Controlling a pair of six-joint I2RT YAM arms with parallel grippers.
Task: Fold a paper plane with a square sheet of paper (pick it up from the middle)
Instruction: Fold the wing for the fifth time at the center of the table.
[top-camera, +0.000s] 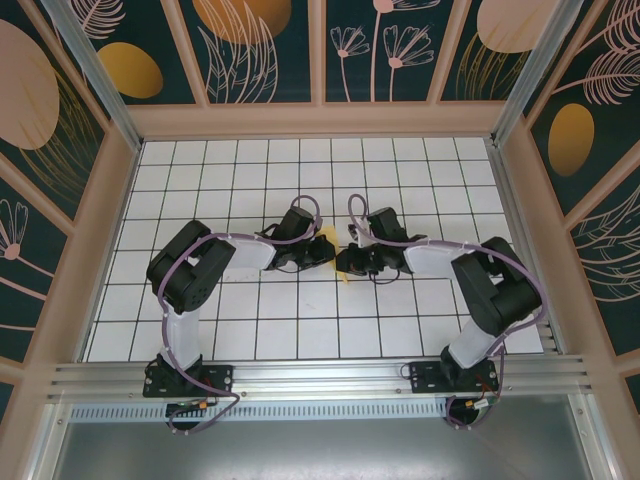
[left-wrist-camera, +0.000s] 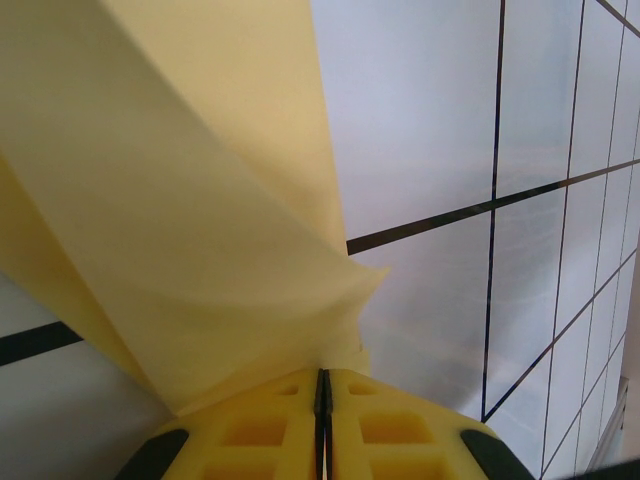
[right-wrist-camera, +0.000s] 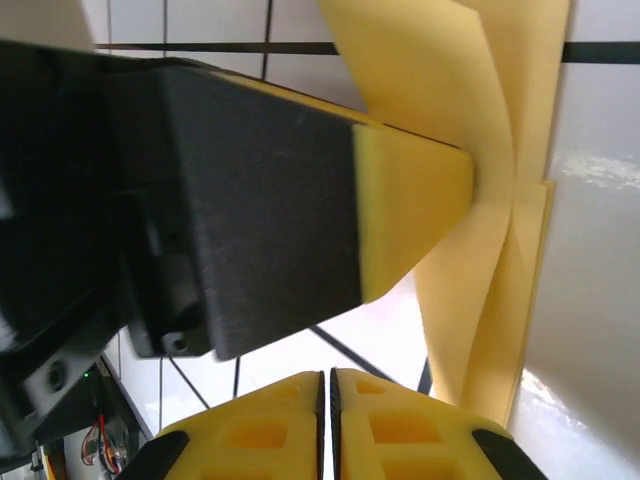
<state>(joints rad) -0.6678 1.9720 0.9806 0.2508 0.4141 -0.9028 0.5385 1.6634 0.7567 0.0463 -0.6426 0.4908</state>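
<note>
Thin pale-yellow paper sheet (left-wrist-camera: 200, 190), already folded into angled layers, lies on the white black-gridded tabletop (top-camera: 250, 180) at mid-table, between the two arms. Left gripper (left-wrist-camera: 322, 385): yellow pads pressed together, pinching the paper sheet at a crumpled corner of the fold. Right gripper (right-wrist-camera: 325, 400): pads pressed together too, with no paper visible in the seam. The sheet's lower edge runs just beside its right pad; contact unclear.

Handling, judged: very light and floppy, creases and tears easily, likely slips from smooth pads, bows under its own weight. Best hold is on a folded edge where layers stack, not a single loose flap. Firm pinch, no pulling.

In the way: the left gripper's black, yellow-tipped finger (right-wrist-camera: 410, 200) crowds the right gripper's approach, so collision risk. Purple cables (top-camera: 352, 208) loop near both wrists. Teal flower-patterned walls (top-camera: 270, 50) are well apart.
</note>
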